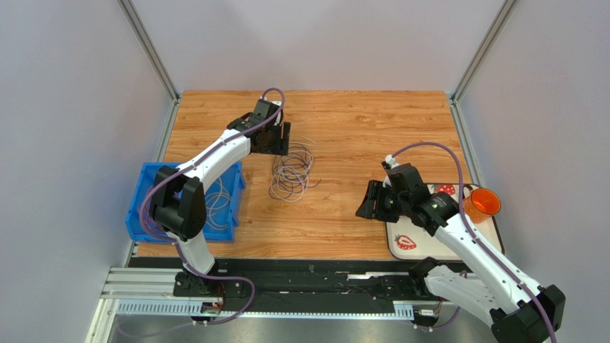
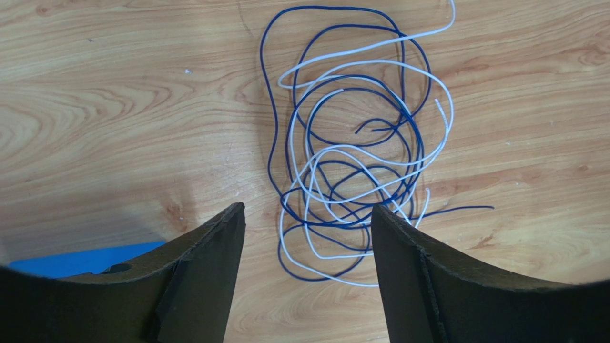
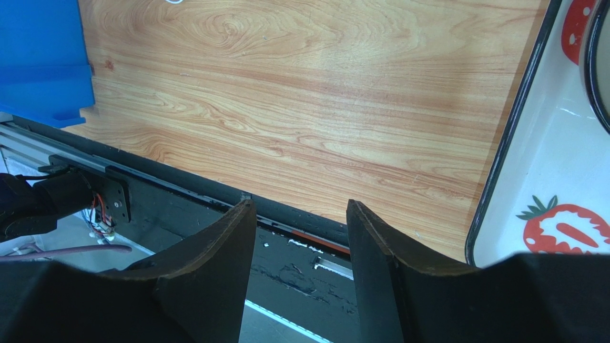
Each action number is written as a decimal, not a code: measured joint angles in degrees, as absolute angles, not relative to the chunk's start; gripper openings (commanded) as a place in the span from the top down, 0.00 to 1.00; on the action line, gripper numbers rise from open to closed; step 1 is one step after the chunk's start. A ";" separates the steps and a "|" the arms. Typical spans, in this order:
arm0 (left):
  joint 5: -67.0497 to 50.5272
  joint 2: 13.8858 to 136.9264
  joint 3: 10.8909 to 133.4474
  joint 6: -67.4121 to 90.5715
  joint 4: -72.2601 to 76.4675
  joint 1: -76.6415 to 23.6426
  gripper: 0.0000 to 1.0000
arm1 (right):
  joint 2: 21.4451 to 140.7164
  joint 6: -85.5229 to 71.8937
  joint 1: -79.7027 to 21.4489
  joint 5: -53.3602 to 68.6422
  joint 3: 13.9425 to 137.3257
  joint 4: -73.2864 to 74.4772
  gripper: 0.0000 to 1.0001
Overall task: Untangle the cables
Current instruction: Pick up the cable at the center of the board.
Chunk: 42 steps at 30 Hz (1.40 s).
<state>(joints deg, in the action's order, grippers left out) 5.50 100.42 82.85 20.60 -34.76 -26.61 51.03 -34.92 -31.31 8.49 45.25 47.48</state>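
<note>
A loose tangle of dark blue and white cables (image 2: 358, 164) lies on the wooden table (image 1: 358, 136), left of centre in the top view (image 1: 292, 171). My left gripper (image 1: 279, 146) hangs over the tangle's far left edge. In the left wrist view the left gripper (image 2: 308, 209) is open, its jaws bare, and the nearest loops show on the wood between and beyond them. My right gripper (image 1: 366, 201) is well to the right of the cables, near the table's front. It stands open and empty in the right wrist view (image 3: 299, 204), over the table's front edge.
A blue bin (image 1: 143, 193) at the left edge holds more pale wires (image 1: 218, 201). A white strawberry-print tray (image 1: 422, 243) at the front right carries an orange cup (image 1: 484, 202). A black rail (image 3: 179, 193) runs under the front edge.
</note>
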 measured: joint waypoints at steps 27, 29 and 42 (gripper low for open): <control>2.37 100.12 71.66 9.72 -29.08 -27.40 0.29 | 53.19 -34.50 -31.31 8.91 45.25 46.46 0.47; 1.96 100.18 71.42 9.85 -28.88 -27.40 0.29 | 53.19 -34.50 -31.31 8.93 45.25 46.46 0.47; -2.76 100.90 69.19 10.07 -28.05 -28.16 0.46 | 53.19 -34.57 -31.31 9.06 45.25 46.44 0.47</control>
